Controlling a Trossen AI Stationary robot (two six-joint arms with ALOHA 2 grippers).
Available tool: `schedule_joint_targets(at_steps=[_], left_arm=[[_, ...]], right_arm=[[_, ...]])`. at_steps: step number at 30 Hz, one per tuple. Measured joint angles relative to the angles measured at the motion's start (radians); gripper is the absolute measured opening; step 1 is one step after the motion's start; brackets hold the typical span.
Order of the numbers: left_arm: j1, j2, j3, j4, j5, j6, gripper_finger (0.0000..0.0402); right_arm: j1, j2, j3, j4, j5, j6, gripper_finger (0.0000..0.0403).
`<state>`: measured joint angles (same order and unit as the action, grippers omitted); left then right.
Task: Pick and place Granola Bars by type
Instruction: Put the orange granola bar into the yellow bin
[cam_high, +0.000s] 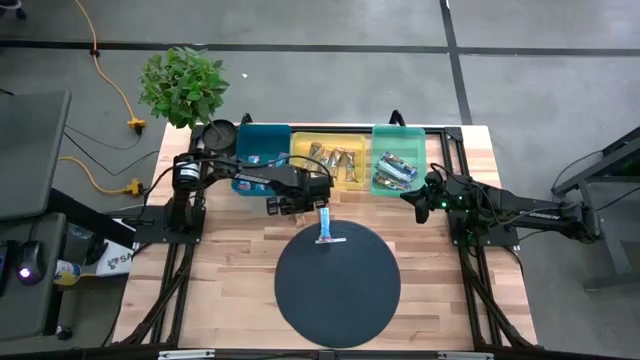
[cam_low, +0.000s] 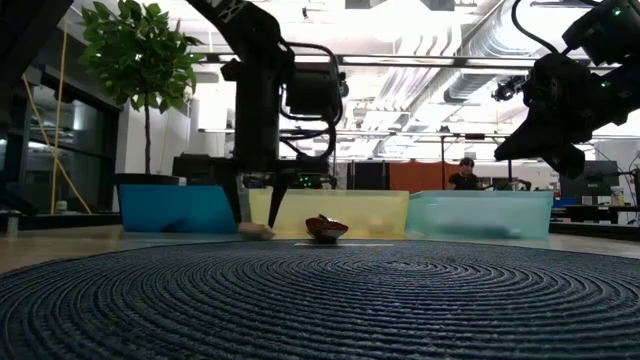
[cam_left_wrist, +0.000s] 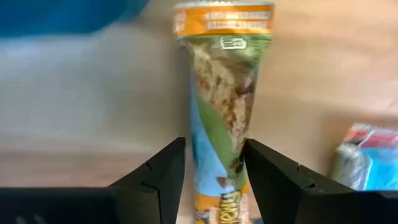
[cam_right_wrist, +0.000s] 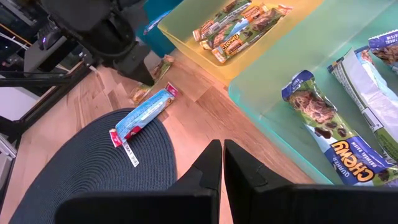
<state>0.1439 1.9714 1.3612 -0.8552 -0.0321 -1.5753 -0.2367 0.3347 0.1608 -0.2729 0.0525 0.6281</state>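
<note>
Straddling a tan granola bar (cam_left_wrist: 221, 118) on the desk (cam_high: 230, 280), left hand (cam_high: 291, 207) fingers look spread, grip uncertain. Right hand (cam_high: 421, 203) hovers, pressed together, by the green tray (cam_high: 420, 135).

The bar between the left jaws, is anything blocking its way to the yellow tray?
Nothing visible does. The bar lies on bare table between the left gripper jaws, and the yellow tray sits just beyond it.
</note>
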Motion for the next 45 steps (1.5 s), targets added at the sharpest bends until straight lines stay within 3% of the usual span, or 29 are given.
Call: schedule_joint_targets(at_steps=[14,26,35,45], left_arm=[[0.000,0.017,0.002,0.021,0.017,0.000,0.0154],[0.000,0.016,0.001,0.029,0.018,0.011,0.0048],[0.000,-0.018,0.000,0.079,0.015,0.076,0.0062],[-0.022,-0.161,0.000,0.074,-0.105,0.173,0.0064]], right_arm=[[0.000,0.001,0.000,0.003,0.000,0.000,0.0000],[0.000,0.001,0.000,0.003,0.000,0.000,0.0000],[0.000,0.000,0.000,0.003,0.000,0.000,0.0000],[0.000,0.000,0.000,0.001,0.000,0.000,0.0000]])
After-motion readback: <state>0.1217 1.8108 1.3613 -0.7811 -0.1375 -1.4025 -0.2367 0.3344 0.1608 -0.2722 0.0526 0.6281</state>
